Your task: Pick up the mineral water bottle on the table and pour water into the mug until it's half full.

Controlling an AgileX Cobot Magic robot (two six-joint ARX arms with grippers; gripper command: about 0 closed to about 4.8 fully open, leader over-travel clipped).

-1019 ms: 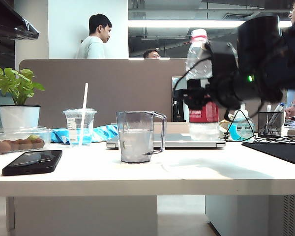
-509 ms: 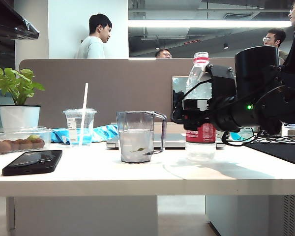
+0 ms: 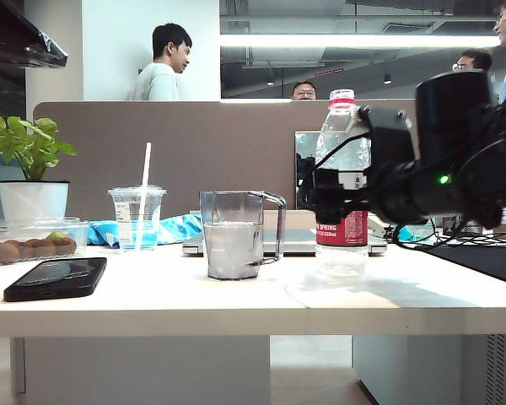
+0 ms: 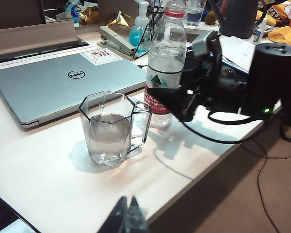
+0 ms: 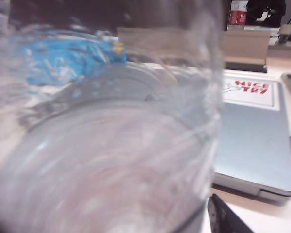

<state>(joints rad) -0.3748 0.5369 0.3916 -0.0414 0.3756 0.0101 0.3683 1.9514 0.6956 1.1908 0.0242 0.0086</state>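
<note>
Mineral water bottle (image 3: 343,181) stands upright on the table (image 3: 236,304), right of centre in the exterior view, base down on the white top. Right gripper (image 3: 325,196) sits level around the bottle at label height, arm coming in from the right edge of the frame; the fingers flank the red label, jaws look spread rather than clamped, though whether the pads touch the plastic I can't tell. The right wrist view is almost all blurred clear bottle wall (image 5: 106,145), one dark fingertip (image 5: 223,218) at the lower right beside it. Mug (image 3: 234,234) is left of the bottle, centre of the exterior frame, well apart from it, handle toward the bottle, water (image 3: 232,249) up to roughly half. In the left wrist view the mug (image 4: 111,128) is centre frame, bottle (image 4: 166,63) just behind and to its right. Left gripper (image 4: 128,221) shows only as dark tips at the bottom edge of that view, close together, clear of everything, holding nothing. A closed silver laptop (image 3: 291,243) lies behind mug and bottle. A black phone (image 3: 57,278) lies at lower left.
</note>
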